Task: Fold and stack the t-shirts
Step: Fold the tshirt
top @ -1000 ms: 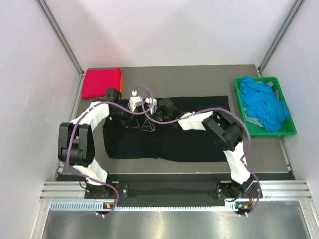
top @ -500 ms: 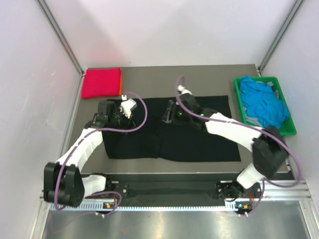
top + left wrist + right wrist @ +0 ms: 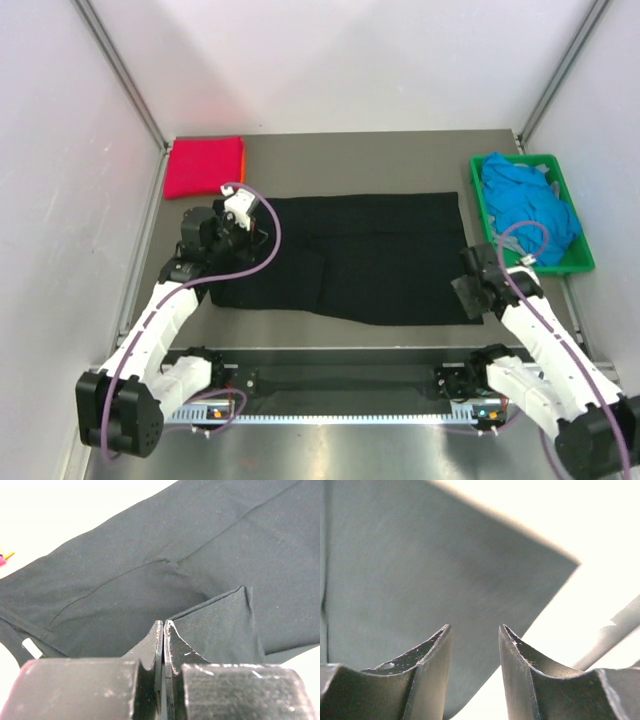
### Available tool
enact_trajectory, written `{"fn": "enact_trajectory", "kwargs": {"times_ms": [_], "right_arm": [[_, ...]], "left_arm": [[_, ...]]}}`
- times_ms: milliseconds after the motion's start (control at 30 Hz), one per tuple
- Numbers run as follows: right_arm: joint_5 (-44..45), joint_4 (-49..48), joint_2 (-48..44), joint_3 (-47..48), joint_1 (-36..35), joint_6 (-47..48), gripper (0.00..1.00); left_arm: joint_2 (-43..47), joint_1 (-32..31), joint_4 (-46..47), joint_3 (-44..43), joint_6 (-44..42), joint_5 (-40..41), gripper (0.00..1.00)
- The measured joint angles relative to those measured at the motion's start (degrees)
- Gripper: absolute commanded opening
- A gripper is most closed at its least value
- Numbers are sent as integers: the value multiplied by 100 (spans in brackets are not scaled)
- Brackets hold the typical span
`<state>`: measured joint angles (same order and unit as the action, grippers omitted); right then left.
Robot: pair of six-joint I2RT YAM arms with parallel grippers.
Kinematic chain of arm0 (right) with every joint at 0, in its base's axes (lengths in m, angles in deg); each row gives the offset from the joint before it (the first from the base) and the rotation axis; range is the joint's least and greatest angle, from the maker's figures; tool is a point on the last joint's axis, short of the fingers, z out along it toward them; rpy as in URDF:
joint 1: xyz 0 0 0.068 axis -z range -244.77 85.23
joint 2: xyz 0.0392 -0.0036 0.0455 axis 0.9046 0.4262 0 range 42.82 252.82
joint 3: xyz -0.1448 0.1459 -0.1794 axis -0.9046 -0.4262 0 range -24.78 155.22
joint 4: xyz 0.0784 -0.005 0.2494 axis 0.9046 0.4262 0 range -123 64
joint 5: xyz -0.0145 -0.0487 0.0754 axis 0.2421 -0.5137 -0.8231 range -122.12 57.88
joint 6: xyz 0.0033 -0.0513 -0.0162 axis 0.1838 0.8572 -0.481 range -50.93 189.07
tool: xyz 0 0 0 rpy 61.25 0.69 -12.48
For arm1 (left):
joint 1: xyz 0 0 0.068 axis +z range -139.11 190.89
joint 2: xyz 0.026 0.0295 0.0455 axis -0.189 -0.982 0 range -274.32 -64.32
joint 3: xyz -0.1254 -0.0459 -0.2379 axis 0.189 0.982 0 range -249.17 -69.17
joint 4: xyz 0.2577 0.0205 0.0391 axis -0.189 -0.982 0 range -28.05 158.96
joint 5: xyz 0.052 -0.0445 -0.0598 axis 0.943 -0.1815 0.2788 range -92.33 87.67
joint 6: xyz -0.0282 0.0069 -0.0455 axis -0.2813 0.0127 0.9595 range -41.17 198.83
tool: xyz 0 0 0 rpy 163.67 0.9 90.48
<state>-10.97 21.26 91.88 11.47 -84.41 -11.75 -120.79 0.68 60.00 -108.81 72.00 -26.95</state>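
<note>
The table (image 3: 400,150) carries the black shirt (image 3: 380,255) spread flat across its centre, part folded, with a flap doubled over near 7 o'clock. At 2 o'clock the crate (image 3: 478,210) holds the blue shirts (image 3: 530,215) in a loose heap. The magenta shirt (image 3: 203,166) lies folded at 10 o'clock on an orange one (image 3: 242,165). The left gripper (image 3: 225,225) hangs over the black shirt's 9 o'clock edge, jaws pressed together with no cloth visible between them. The right gripper (image 3: 475,290) hovers at the 4 o'clock corner, jaws partly apart and empty. The likely trouble is uneven grips. A closed left pincer would only push and wrinkle the cloth, and the right may pinch one layer or miss the corner, skewing the fold.
</note>
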Motion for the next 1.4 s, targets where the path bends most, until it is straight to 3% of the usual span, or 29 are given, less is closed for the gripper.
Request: {"fn": "enact_trajectory", "kwargs": {"times_ms": [100,267,500,933,1033,1067,1133,1400], "right_arm": [[105,328,-175,-151,710,-15,42],[70,374,538,-175,1097,66,40],[-175,223,1178,-420,1294,66,38],[-199,-72,1104,-772,1412,-85,34],[-197,-127,1060,-800,1419,-90,24],[-184,-155,1032,-811,1419,-92,12],[-162,-227,977,-844,1425,-98,0],[-131,-468,518,-1001,1432,236,0]], "left_arm": [[9,-2,142,52,155,-15,0],[63,-2,188,129,304,-20,0],[188,-2,212,243,352,9,0],[184,-2,223,243,352,9,0],[184,-2,223,243,350,31,0],[184,-2,221,243,350,39,0],[184,-2,221,243,350,81,0],[186,-2,199,240,299,448,0]]}}
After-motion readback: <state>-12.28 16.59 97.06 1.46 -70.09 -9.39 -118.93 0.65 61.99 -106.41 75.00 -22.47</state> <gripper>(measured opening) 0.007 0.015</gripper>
